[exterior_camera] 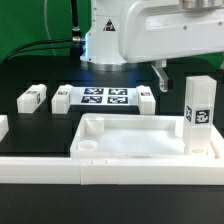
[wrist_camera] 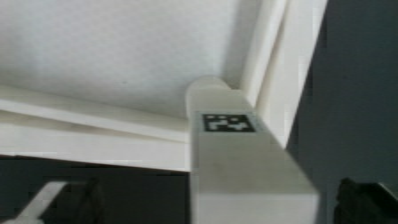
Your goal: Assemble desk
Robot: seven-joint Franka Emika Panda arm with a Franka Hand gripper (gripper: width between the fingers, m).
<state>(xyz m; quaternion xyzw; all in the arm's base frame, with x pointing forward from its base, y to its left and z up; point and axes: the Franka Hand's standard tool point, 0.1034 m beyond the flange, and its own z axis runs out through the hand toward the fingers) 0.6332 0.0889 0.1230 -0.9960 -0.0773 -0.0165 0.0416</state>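
Centrally, the black table (exterior_camera: 40, 125) carried all parts, and the long white border wall (exterior_camera: 110, 172) ran along its near edge. The desk top (exterior_camera: 130, 140), a white tray with a raised rim, lay hollow side up just behind that wall, with a round socket visible at its corner on the exterior view's left. The marker board (exterior_camera: 105, 97) lay flat farther back, below the arm. One upright leg (exterior_camera: 200, 112) stood at the tray's corner on the exterior view's right, its tag facing the camera. Loose legs (exterior_camera: 32, 97) lay flat on either side of the marker board. The gripper (wrist_camera: 206, 198) was released, with its jaws spread wide and nothing grasped. In the wrist view the upright leg appeared between the two fingers (wrist_camera: 45, 200), and neither finger touched it.
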